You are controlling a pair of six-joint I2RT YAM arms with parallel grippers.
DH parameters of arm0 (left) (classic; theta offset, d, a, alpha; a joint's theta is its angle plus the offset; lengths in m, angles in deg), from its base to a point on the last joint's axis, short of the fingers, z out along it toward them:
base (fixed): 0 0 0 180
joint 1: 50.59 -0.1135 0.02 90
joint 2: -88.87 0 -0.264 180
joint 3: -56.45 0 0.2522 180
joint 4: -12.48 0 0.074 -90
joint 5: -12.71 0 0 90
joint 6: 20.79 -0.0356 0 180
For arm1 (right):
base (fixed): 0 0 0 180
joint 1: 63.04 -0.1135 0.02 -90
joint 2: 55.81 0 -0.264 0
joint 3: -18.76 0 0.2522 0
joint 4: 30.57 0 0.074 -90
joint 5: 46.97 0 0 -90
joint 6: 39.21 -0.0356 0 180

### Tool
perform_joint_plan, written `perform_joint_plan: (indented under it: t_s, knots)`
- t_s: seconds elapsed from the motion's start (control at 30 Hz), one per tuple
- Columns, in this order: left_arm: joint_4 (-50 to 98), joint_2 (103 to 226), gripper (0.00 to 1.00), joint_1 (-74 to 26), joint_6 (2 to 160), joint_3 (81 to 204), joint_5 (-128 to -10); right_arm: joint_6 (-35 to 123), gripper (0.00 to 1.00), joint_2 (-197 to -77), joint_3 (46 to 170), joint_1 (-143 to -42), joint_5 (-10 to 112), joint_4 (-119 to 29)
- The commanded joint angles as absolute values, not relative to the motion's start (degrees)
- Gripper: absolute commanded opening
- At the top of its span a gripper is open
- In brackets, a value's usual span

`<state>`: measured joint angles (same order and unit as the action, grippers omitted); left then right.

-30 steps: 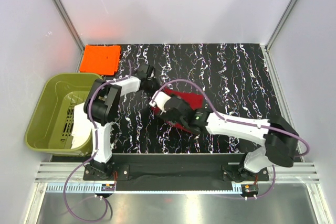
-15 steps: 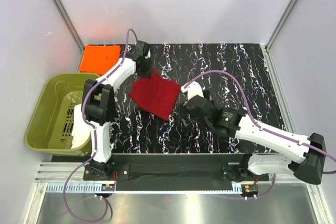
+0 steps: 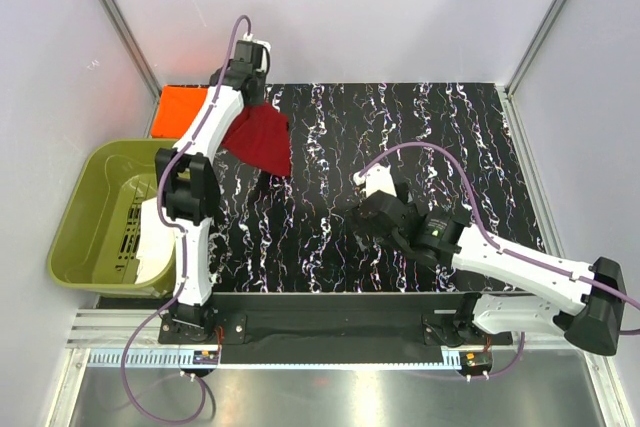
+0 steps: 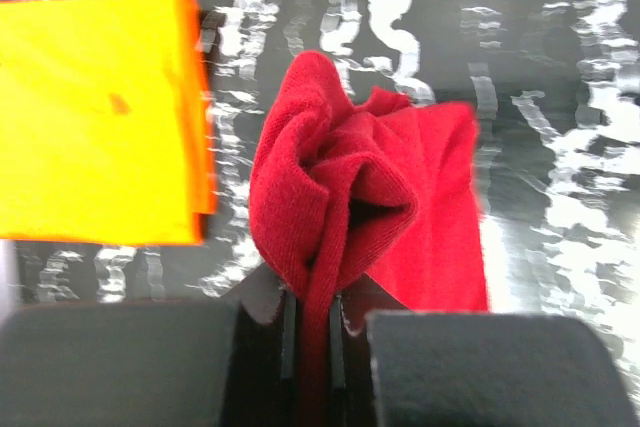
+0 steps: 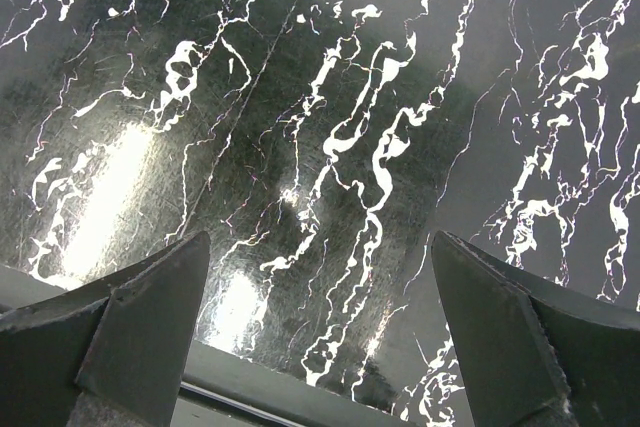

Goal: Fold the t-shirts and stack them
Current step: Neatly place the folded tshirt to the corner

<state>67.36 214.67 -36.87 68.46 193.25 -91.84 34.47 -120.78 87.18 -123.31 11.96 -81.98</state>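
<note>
The folded crimson t-shirt (image 3: 260, 139) hangs off the table at the back left, pinched by my left gripper (image 3: 243, 99). In the left wrist view the red cloth (image 4: 365, 207) bunches between the shut jaws of my left gripper (image 4: 312, 317). The folded orange t-shirt (image 3: 188, 112) lies flat in the far left corner, just left of the red one, and shows as a bright square (image 4: 95, 112) beside it. My right gripper (image 3: 362, 209) is open over the bare middle of the marbled table, its fingers (image 5: 150, 317) wide apart with nothing between them.
An olive-green tub (image 3: 105, 217) stands off the table's left edge with white cloth inside. The black marbled table top (image 3: 430, 137) stretches to the right. White walls enclose the back and sides.
My left gripper has carried the red t-shirt from the table's middle up and back toward the orange one. The right gripper let go of it, opened wide and drew back to the right.
</note>
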Motion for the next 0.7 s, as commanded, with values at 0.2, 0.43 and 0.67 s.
perform_joint_plan:
  t_s: [0.2,0.43,0.67]
  knots:
    - [60.96,214.2,0.0,-40.82,54.28,197.3,-96.46,32.95,1.0,-123.66,87.89,-122.63,10.68,-79.75]
    - [57.7,214.11,0.0,-42.94,49.26,198.44,-95.23,34.0,1.0,-125.77,88.51,-121.93,12.7,-78.35]
    - [56.91,213.42,0.0,-45.48,46.45,199.5,-94.17,35.58,1.0,-127.97,88.95,-120.7,15.16,-76.85]
